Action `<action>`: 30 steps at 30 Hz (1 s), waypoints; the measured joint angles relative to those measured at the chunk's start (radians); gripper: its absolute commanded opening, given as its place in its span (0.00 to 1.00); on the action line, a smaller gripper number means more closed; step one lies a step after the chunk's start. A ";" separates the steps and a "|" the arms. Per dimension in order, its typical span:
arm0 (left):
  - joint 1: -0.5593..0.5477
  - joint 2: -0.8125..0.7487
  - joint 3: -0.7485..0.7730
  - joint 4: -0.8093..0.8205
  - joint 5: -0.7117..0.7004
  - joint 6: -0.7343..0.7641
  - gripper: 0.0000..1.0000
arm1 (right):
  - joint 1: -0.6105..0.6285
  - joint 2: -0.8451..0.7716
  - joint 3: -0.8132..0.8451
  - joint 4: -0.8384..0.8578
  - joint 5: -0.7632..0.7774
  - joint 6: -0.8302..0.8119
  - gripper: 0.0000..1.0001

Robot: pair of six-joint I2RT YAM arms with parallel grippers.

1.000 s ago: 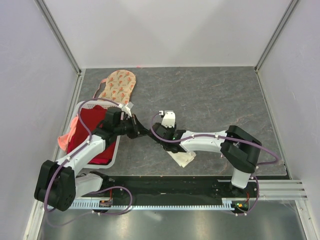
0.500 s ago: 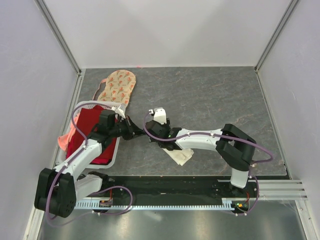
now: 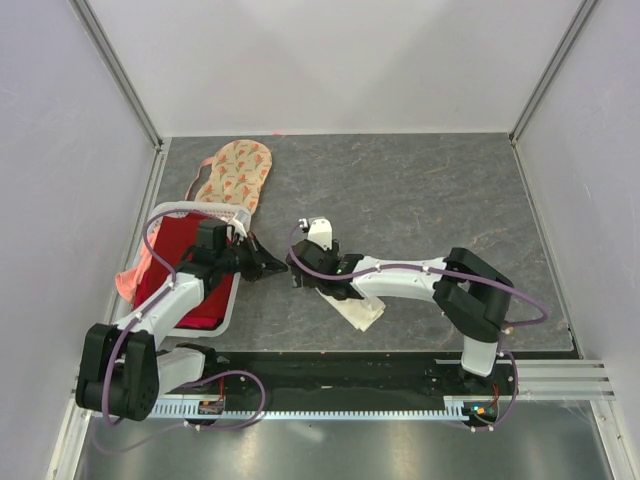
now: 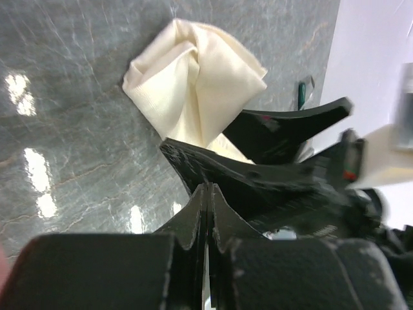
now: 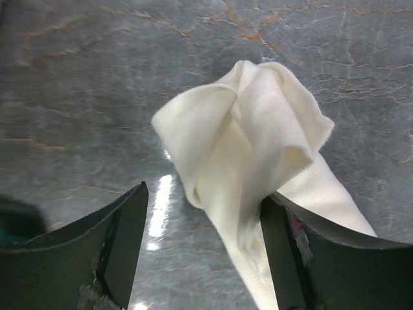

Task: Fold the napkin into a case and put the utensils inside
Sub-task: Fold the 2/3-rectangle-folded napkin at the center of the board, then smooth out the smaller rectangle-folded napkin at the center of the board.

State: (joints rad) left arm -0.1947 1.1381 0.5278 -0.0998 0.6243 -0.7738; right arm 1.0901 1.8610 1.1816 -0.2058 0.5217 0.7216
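Right tool (image 5: pixel 203 194) hangs released, jaws wide over the crumpled napkin (image 5: pixel 251 129) on the table (image 5: pixel 77 97). My left tool (image 4: pixel 206 187) is clenched, empty.

Cream napkin (image 5: pixel 251 129) lies loosely bunched

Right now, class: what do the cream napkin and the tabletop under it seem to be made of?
The napkin: probably thin woven cloth, matte; it crumples into soft folds. The tabletop: grey stone or stone-print laminate, cannot tell which; veined, glossy, with bright reflections.
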 measured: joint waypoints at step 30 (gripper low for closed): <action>-0.114 0.238 0.208 0.054 0.137 -0.027 0.02 | -0.066 -0.178 -0.471 0.581 -0.321 0.154 0.53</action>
State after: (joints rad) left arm -0.3084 1.3758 0.7357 -0.0460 0.7609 -0.8005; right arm 1.0245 1.6829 0.7109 0.3756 0.2008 0.8757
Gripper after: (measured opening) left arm 0.025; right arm 0.549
